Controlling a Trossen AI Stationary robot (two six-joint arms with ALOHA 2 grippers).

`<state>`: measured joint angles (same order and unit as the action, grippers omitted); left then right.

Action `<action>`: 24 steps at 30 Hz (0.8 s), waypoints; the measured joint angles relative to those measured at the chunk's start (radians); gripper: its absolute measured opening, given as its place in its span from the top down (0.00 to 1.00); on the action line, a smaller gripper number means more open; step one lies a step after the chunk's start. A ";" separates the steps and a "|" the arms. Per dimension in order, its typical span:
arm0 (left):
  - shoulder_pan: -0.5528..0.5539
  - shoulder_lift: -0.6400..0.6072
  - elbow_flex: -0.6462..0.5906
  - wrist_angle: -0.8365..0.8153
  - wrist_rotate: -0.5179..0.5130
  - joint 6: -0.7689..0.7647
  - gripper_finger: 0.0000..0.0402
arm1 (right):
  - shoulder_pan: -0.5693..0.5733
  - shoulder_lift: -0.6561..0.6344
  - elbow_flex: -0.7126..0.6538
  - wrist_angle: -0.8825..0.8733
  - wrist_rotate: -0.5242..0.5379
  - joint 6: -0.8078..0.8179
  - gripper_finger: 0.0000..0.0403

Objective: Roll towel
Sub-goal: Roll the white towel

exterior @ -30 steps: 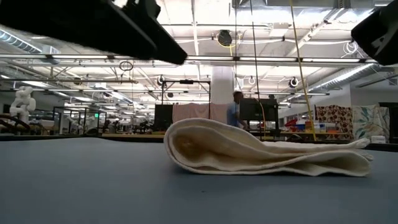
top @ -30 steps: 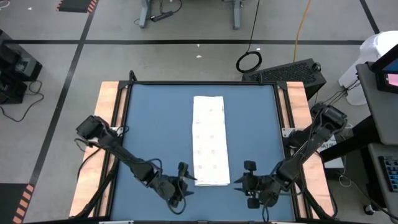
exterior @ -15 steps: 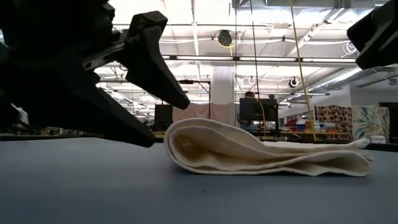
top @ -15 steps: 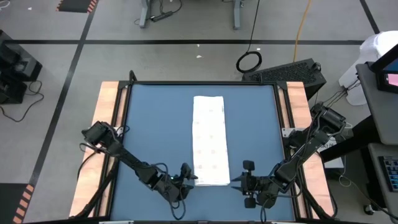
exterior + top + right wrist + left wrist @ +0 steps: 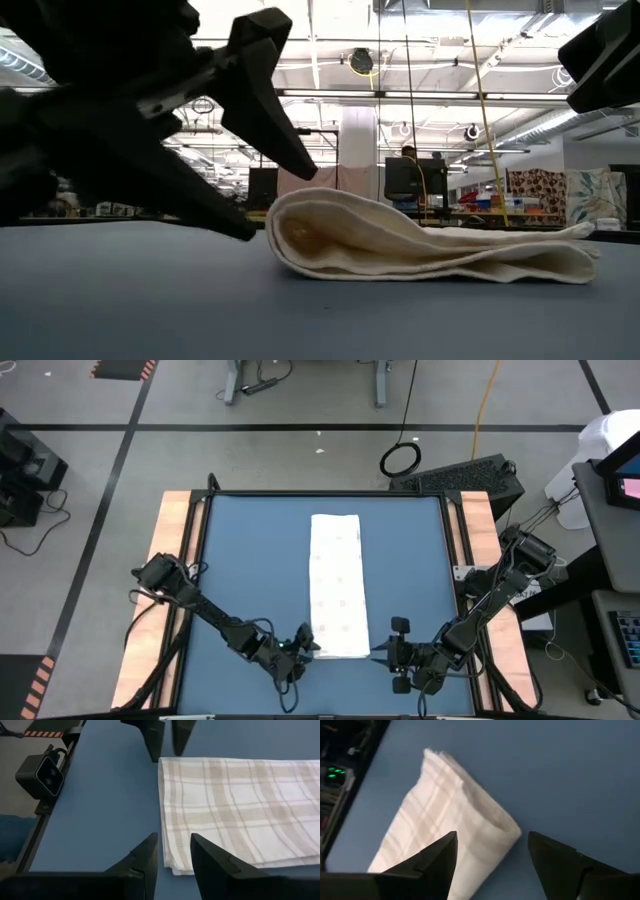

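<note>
On the blue table (image 5: 240, 560) you had one towel (image 5: 336, 585), folded into a long strip down the middle, its near end just between your two grippers. Your left gripper (image 5: 303, 647) sat at that end's left corner with its fingers (image 5: 437, 857) apart, one above the fold and one just beside it, nothing gripped. Your right gripper (image 5: 386, 658) waited just beside the right corner, fingers (image 5: 147, 855) slightly apart and empty. No readable writing showed on the towel or the table.
</note>
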<state>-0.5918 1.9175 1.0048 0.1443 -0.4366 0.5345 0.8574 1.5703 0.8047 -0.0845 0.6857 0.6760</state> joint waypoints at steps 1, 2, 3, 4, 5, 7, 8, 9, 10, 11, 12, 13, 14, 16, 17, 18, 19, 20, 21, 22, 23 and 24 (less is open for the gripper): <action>0.004 0.000 0.002 -0.009 0.012 0.003 0.39 | 0.000 0.000 0.000 0.000 0.000 0.002 0.74; 0.009 0.000 0.002 -0.016 0.021 0.006 0.39 | 0.000 0.000 0.000 0.000 0.000 0.003 0.74; 0.012 0.000 0.002 -0.018 0.022 0.017 0.39 | 0.000 0.000 0.000 0.000 0.000 0.004 0.74; 0.014 0.000 0.002 -0.019 0.021 0.037 0.39 | 0.000 0.000 0.000 0.000 0.000 0.004 0.74; 0.014 0.000 0.002 -0.017 0.021 0.060 0.39 | 0.000 0.000 0.000 0.000 0.000 0.004 0.74; 0.018 0.000 0.002 -0.019 0.026 0.091 0.39 | 0.000 0.000 0.000 0.000 0.002 0.004 0.74; 0.022 0.000 0.002 -0.025 0.031 0.100 0.39 | 0.000 0.000 0.000 0.000 0.007 0.004 0.74; 0.027 0.000 0.002 -0.030 0.039 0.104 0.39 | 0.000 0.000 0.000 0.000 0.014 0.004 0.74; 0.032 0.000 0.002 -0.030 0.046 0.109 0.39 | 0.000 0.000 0.000 0.000 0.019 0.007 0.74; 0.037 0.000 0.002 -0.025 0.054 0.117 0.39 | 0.000 -0.001 0.000 0.000 0.020 0.012 0.74; 0.039 0.000 0.002 -0.017 0.057 0.129 0.39 | 0.000 -0.001 0.000 0.000 0.021 0.017 0.74; 0.039 0.000 0.002 -0.012 0.059 0.139 0.39 | 0.000 -0.001 0.000 -0.001 0.021 0.019 0.74; 0.042 0.000 0.002 -0.012 0.064 0.151 0.39 | 0.000 -0.001 0.000 0.000 0.021 0.019 0.74; 0.048 0.000 0.002 -0.017 0.084 0.159 0.39 | 0.000 -0.001 0.000 0.000 0.022 0.020 0.74; 0.055 0.000 0.002 -0.019 0.099 0.160 0.39 | 0.000 -0.001 0.000 -0.001 0.022 0.020 0.74; 0.062 0.000 0.002 -0.018 0.111 0.160 0.39 | 0.000 -0.001 0.000 0.000 0.022 0.020 0.74; 0.066 0.000 0.002 -0.014 0.126 0.161 0.39 | 0.000 -0.001 0.000 -0.001 0.022 0.020 0.74; 0.070 0.000 0.002 -0.004 0.136 0.161 0.40 | 0.000 -0.001 0.000 -0.001 0.022 0.020 0.74; 0.072 0.000 0.002 0.008 0.152 0.162 0.41 | 0.000 -0.001 0.000 0.000 0.022 0.020 0.74; 0.074 -0.001 0.002 0.015 0.167 0.163 0.43 | 0.000 -0.001 0.000 0.000 0.022 0.022 0.74; 0.074 -0.001 0.002 0.015 0.180 0.163 0.45 | -0.001 -0.001 0.000 0.000 0.022 0.023 0.74; 0.076 -0.001 0.002 0.011 0.188 0.163 0.48 | -0.001 -0.001 0.000 0.000 0.024 0.023 0.74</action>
<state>-0.5162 1.9163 1.0073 0.1556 -0.2489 0.6971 0.8566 1.5696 0.8047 -0.0849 0.7095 0.6991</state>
